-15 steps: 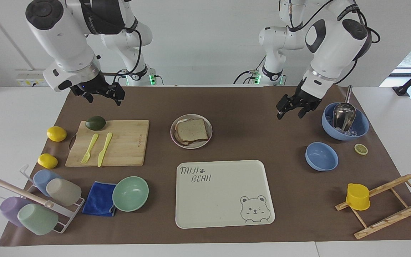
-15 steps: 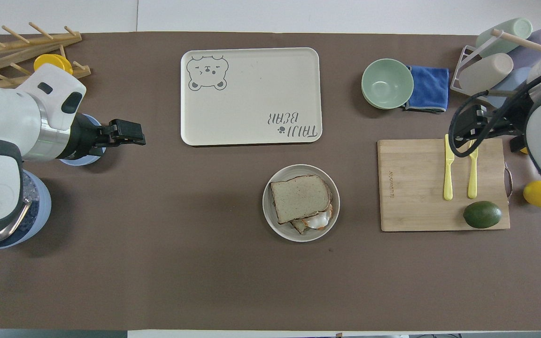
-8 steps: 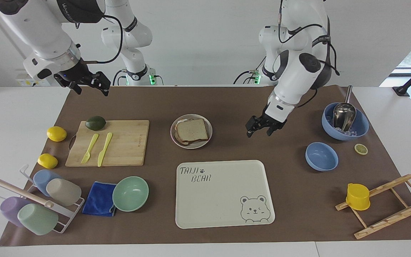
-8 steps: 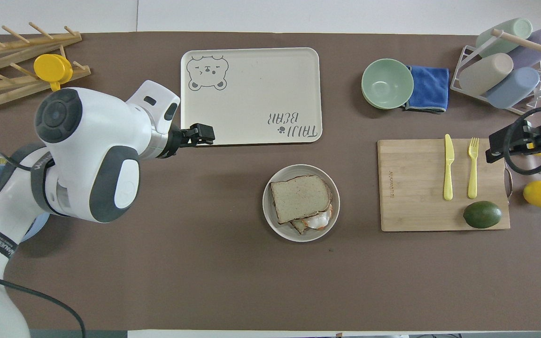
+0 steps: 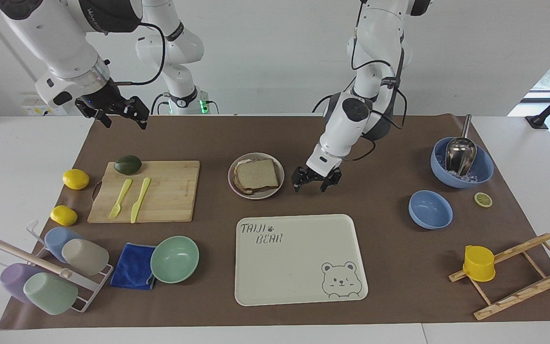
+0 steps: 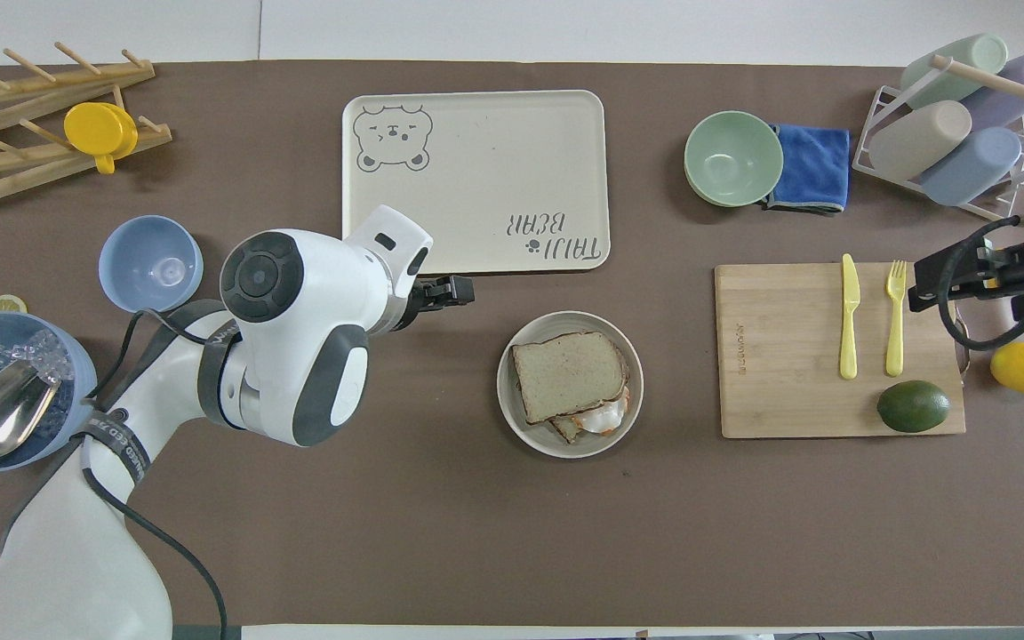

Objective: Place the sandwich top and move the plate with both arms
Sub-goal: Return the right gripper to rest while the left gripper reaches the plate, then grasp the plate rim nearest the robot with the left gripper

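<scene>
Change: over the last sec the left gripper [image 5: 311,182] has swung in from the ice bowl [image 5: 461,162] end and now hangs low just beside the plate [image 5: 256,194], on the left arm's side of it. The right gripper [image 5: 115,114] has stayed high and nearly still; it's now over the mat edge, off the plate toward the right arm's end. Meaning: the sandwich top [image 5: 256,174] already lies on the egg toast on the plate, so plate-move step looks to be starting; the cream bear tray [image 5: 299,258] sits farther from the robots than the plate. Pose: left forearm angled down, fingers spread, holding nothing. Right gripper raised, spread, empty.
</scene>
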### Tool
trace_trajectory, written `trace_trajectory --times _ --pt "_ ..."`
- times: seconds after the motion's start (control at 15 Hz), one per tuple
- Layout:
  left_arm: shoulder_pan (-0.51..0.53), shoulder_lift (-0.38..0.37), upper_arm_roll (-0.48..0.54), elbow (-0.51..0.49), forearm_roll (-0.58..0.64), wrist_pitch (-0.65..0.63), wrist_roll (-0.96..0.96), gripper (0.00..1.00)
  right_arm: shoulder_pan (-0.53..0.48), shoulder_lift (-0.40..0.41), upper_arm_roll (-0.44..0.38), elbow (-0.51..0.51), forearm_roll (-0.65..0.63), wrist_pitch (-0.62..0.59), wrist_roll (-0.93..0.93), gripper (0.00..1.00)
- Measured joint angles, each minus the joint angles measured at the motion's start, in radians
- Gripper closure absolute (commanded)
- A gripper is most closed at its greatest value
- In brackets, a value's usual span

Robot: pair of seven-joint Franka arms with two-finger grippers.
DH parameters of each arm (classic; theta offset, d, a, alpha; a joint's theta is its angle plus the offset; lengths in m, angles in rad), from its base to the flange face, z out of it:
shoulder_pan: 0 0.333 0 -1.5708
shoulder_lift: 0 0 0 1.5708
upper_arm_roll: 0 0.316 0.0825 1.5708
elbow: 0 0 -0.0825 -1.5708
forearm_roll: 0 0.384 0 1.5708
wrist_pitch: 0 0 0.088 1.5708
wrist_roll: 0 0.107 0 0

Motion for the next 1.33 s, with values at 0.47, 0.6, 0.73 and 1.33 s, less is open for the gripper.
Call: trace_trajectory --times 0.47,0.6,0.73,1.33 --pt "-0.078 -0.001 -0.001 -0.048 -0.029 0.026 0.0 0.12 -0.005 0.001 -0.052 -0.004 -0.02 0.025 -0.114 0.0" --pt "-0.097 -0.003 -0.002 -0.061 -0.035 0.028 0.0 0.18 -0.012 0.001 -0.058 -0.005 -0.022 0.048 -0.129 0.0" --pt "-0.113 -0.007 -0.002 -0.077 -0.036 0.03 -0.001 0.26 -0.018 0.001 -0.058 -0.006 -0.029 0.057 -0.131 0.0" --pt "-0.12 -0.019 -0.002 -0.091 -0.053 0.031 0.0 0.59 -0.01 0.0 -0.064 -0.005 -0.03 0.061 -0.137 0.0"
